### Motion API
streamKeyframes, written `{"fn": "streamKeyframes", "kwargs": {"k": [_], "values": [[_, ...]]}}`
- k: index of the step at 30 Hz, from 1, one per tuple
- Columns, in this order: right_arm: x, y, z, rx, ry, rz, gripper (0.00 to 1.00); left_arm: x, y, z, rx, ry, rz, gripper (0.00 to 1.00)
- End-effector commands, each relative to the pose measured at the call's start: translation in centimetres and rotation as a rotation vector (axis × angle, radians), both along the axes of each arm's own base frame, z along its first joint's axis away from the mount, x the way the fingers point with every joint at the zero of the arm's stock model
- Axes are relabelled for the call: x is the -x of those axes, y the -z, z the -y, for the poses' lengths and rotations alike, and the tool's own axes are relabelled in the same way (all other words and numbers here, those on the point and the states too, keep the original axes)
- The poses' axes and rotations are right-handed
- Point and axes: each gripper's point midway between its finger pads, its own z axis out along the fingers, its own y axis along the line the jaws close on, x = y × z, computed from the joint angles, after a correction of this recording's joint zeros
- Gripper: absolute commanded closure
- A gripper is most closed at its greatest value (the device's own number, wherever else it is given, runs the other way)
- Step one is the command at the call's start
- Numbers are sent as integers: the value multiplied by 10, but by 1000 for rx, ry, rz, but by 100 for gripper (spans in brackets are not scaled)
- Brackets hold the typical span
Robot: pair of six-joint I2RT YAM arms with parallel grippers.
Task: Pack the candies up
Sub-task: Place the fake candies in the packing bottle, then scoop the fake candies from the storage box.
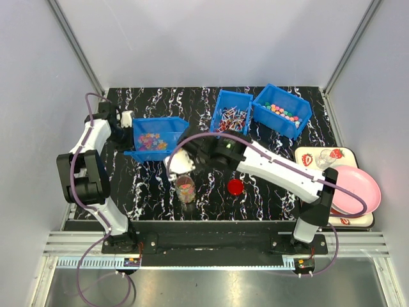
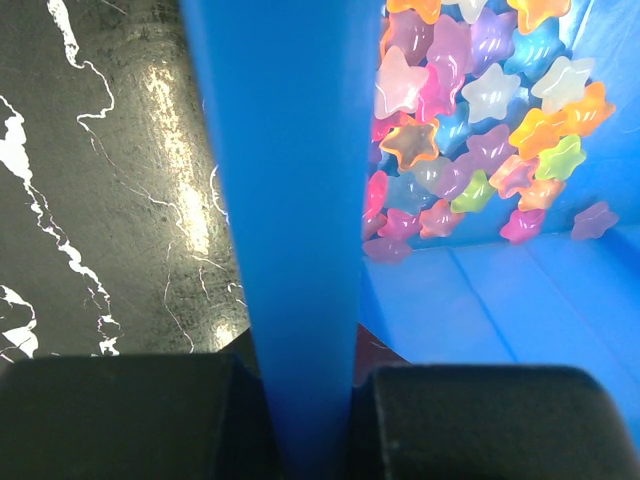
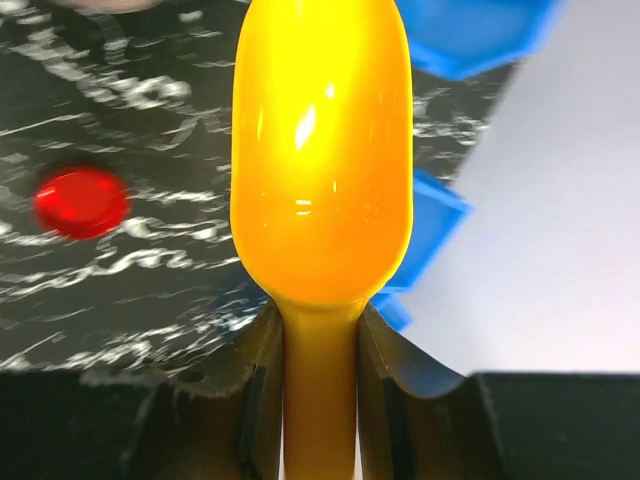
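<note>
One black, white-veined table (image 1: 147, 192) carries everything, with the two arms bolted at its near edge. At its right end lies a strawberry-printed tray (image 1: 319, 155) with a pink plate (image 1: 358, 188) on top of it. Three blue bins stand toward the far side. The left bin (image 1: 167, 128) sits tilted, and the left gripper (image 2: 305, 410) is clenched on its side wall, one finger either side of the plastic. The middle bin (image 1: 231, 102) and the right bin (image 1: 284, 125) stand side by side, almost touching. In front of the left bin stands a small clear jar (image 1: 185, 192), just beside the right gripper (image 3: 320, 400), whose jaws grasp the stem of a yellow scoop (image 3: 320, 150). The scoop's hollow inside shows, and it is empty. A flat round red lid (image 1: 236, 186) lies on the table to the right of the jar, apart from it. The candies are spread over four places: translucent star pieces (image 2: 480, 110) heaped in the left bin, red-and-white wrapped pieces (image 1: 231, 119) in the middle bin, small pastel balls (image 1: 282, 112) in the right bin, and a mixed fill (image 1: 185, 185) inside the jar.
</note>
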Motion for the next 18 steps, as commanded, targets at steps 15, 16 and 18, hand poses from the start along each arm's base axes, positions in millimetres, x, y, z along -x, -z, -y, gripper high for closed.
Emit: {"fn": "streamKeyframes", "kwargs": {"k": [15, 16, 18], "values": [[-121, -125, -26, -398, 143, 286, 100, -41, -92, 9, -9, 71, 556, 100], [-120, -130, -27, -416, 141, 285, 100, -48, -98, 7, -16, 55, 602, 100], [-117, -134, -26, -437, 149, 277, 100, -49, -91, 6, -16, 32, 602, 100]]}}
